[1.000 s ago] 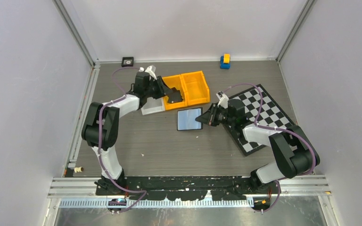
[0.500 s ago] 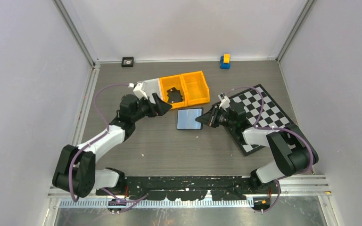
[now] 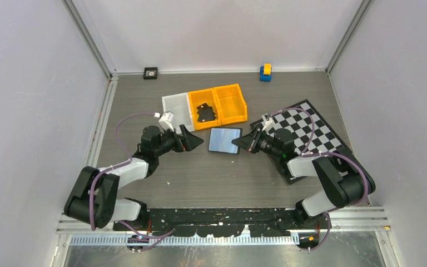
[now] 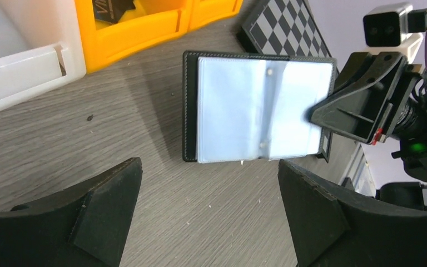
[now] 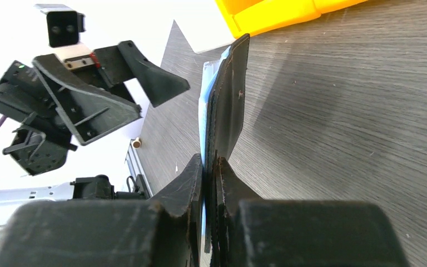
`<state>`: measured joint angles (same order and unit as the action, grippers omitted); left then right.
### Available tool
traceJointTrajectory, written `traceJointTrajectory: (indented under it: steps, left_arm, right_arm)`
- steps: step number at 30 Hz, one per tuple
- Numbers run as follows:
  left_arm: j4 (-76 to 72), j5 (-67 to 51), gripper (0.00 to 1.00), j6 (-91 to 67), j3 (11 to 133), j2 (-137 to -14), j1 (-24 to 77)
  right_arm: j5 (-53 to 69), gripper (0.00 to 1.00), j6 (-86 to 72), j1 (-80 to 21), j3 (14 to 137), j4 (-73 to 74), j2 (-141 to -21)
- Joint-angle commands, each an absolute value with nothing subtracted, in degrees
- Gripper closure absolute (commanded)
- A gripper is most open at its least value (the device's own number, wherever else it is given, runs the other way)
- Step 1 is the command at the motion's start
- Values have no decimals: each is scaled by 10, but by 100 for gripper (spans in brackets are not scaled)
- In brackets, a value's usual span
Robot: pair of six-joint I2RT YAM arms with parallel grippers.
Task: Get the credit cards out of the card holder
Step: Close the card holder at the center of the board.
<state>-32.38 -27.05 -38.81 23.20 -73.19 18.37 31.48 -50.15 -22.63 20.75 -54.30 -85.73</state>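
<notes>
Held open in the air above mid-table, the card holder [image 3: 224, 139] has its pale grey-blue panels up, black rim round them. Can't tell from these views whether any sleeve has a card in it. Some dark credit cards sit in the left orange bin [image 3: 207, 127], just behind the holder.

The right gripper [image 3: 243, 142] is clenched on the holder's right edge; its wrist view shows black flap & blue panel squeezed btwn the fingers. The left gripper [image 3: 192, 140] hangs just left of the holder, jaws spread wide, nothing in them, not touching it. A white bin [image 3: 176, 108] sits beside the orange one, and a chessboard [image 3: 311, 125] lies under the right arm.

Step in hand, prob.: the left goes in for the next card. To do it well:
- Hold the right pinch firm so the holder can't slide.
- Bring the left in level with the holder and aim at a sleeve mouth.
- Narrow the jaws before contact so they take a card edge only, not the panel.
- Pull slow, along the sleeve. If the holder shifts, stop & re-seat.
</notes>
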Motion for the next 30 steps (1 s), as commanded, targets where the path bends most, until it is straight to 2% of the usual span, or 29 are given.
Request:
traceJointTrajectory:
  steps: [1, 7, 11, 19, 30]
  left_arm:
    - [-472, -376, 7, -417, 227, -797, 155]
    - [-699, -471, 12, -508, 208, -886, 124]
    - [-815, -506, 3, -570, 203, -925, 124]
    - [-820, -518, 1, -592, 203, -901, 124]
    - [-817, -522, 2, -619, 200, -849, 140]
  right_arm:
    - [288, 100, -507, -227, 190, -605, -810]
    - [271, 100, -516, -227, 171, -623, -767]
    - [276, 99, -527, -227, 166, -634, -751]
    - [300, 100, -553, -226, 158, -639, -684]
    - [308, 100, -549, -230, 160, -517, -536]
